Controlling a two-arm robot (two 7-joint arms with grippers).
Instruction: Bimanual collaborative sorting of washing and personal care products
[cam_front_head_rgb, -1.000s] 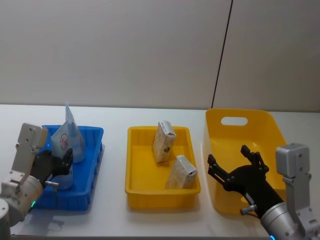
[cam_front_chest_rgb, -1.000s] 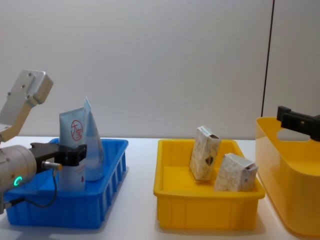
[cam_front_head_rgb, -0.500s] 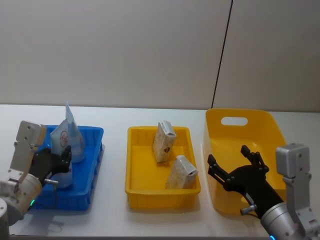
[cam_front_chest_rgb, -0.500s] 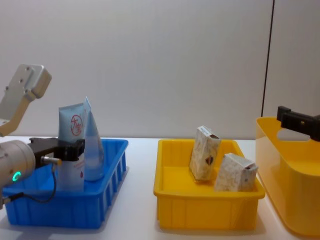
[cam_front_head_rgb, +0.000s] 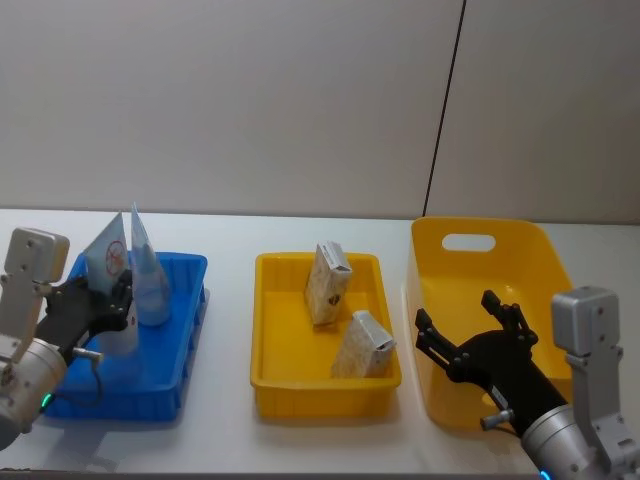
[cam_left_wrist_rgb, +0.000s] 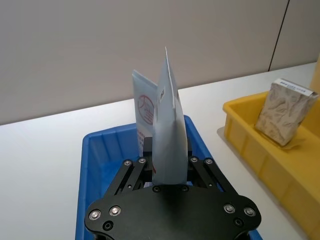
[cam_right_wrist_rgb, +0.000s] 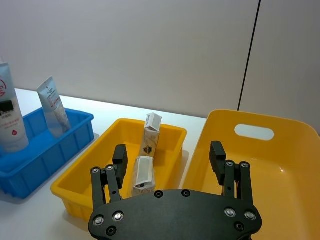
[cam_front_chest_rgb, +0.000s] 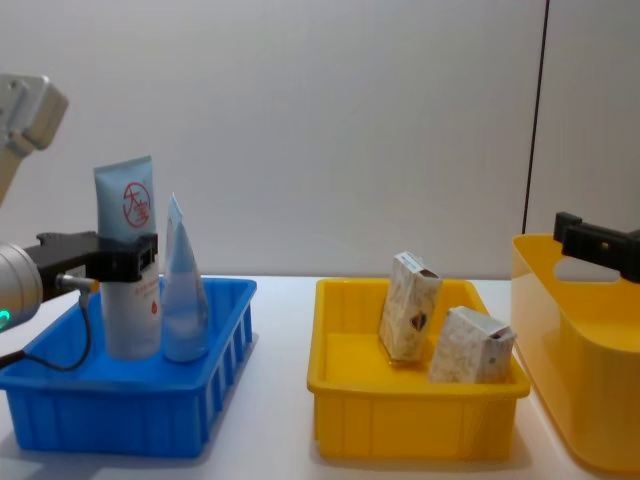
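Pale-blue plastic is gripped by the left gripper (cam_front_chest_rgb: 140, 256). Its fingers (cam_front_chest_rgb: 80, 255) are closed on the tube (cam_front_chest_rgb: 124, 205) with the red logo, just below the print. The tube is held upright, cap down, inside the blue bin (cam_front_chest_rgb: 120, 420) at the left of the surface (cam_front_head_rgb: 230, 440). A grip low on the body is judged to keep the soft tube from buckling and its weight from swinging. The cap is raised off the bin floor.

A slim tube (cam_front_chest_rgb: 182, 300) is stood cap down just beside it in the same bin, very near or touching. A straight vertical lift is therefore judged safest, so that the neighbour is not tipped.

Two cartons (cam_front_chest_rgb: 410, 305) are kept in the middle tray (cam_front_chest_rgb: 410, 425). One is propped upright, and the other (cam_front_chest_rgb: 472, 345) is tilted on its own at the tray's near right.

The right gripper (cam_front_head_rgb: 455, 318) is held idle over the near-left rim of the yellow bin (cam_front_head_rgb: 520, 225). Its fingers are spread wide and nothing is held between them. It is probably parked there so that a handover, or a reach into the tray, can be made quickly.

The sorting is judged unfinished, since the tube is not yet delivered anywhere.
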